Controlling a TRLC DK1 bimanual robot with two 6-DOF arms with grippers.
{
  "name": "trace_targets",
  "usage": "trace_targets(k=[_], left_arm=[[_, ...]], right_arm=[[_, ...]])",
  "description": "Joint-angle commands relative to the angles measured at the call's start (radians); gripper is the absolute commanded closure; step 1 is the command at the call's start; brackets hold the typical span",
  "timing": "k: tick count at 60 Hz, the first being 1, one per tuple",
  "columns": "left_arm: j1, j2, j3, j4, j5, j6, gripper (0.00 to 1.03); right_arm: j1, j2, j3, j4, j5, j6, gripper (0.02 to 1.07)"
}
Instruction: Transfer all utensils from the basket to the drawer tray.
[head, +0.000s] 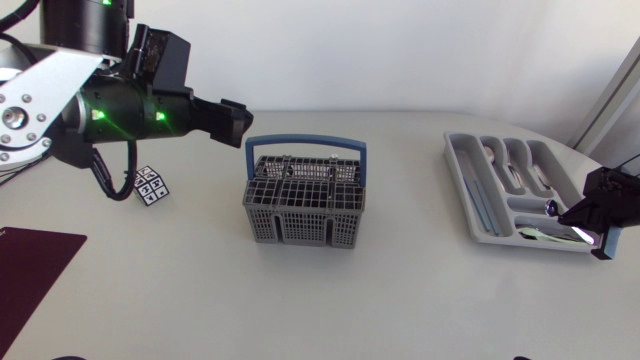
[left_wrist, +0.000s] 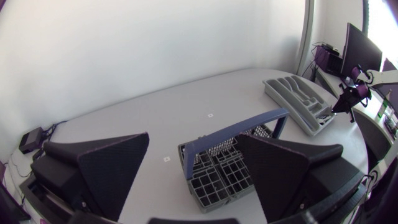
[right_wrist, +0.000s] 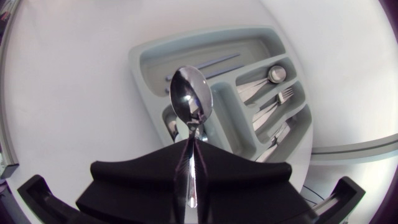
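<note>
**A:** What is the right gripper carrying?

**B:** It is clamping a spoon. Both matte black wedge fingers are pressing on the thin stem from two sides. The oval bowl is sticking out ahead of the fingertips, polished steel and mirror-bright.

**A:** And what is lying under it?

**B:** The tray, which is smooth pale grey plastic with rounded corners and long moulded compartments. The spoon's bowl is hanging over the end nearest the gripper. Beyond it, a steel fork and more cutlery are lying in the compartments.

**A:** Where is the basket sitting?

**B:** The basket is sitting on the white table, well apart from the right gripper, with the tray between them. It is a boxy grey plastic lattice of small square cells. A blue arched hoop is crossing over its top.

**A:** How is the left gripper standing?

**B:** It is hanging above the table with its fingers spread wide, gripping nothing. The basket is lying ahead of it and lower, and the hoop is running across between the fingertips and the cells.

**A:** Is anything else lying near that arm?

**B:** A small cube with black-and-white squares is sitting under the arm, behind the fingertips. A flat dark maroon mat is lying nearer the front.
</note>
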Motion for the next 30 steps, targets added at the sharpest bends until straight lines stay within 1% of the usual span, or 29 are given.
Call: trace_targets(k=[1, 2, 5, 18, 26, 30], left_arm=[[0.006, -0.033, -0.036, 0.009, -0.003, 0.021, 0.04], [0.006, -0.033, -0.036, 0.009, -0.003, 0.021, 0.04], [0.006, -0.041, -0.045, 0.009, -0.003, 0.023, 0.04], [0.022, -0.076, -0.070, 0.008, -0.003, 0.023, 0.04], [0.022, -0.092, -0.090, 0.005, -0.003, 0.026, 0.04], [0.019, -0.093, -0.102, 0.006, -0.003, 0.026, 0.04]], right_arm=[[-0.014, 0.046, 0.024, 0.040, 0.017, -0.060, 1.01], [-0.014, 0.049, 0.024, 0.043, 0.018, -0.060, 1.01], [-0.012, 0.075, 0.021, 0.103, 0.046, -0.068, 1.01], [-0.011, 0.158, 0.023, 0.231, 0.109, -0.113, 1.01], [-0.009, 0.179, 0.006, 0.281, 0.126, -0.140, 0.94], [-0.006, 0.185, -0.006, 0.298, 0.133, -0.146, 0.93]])
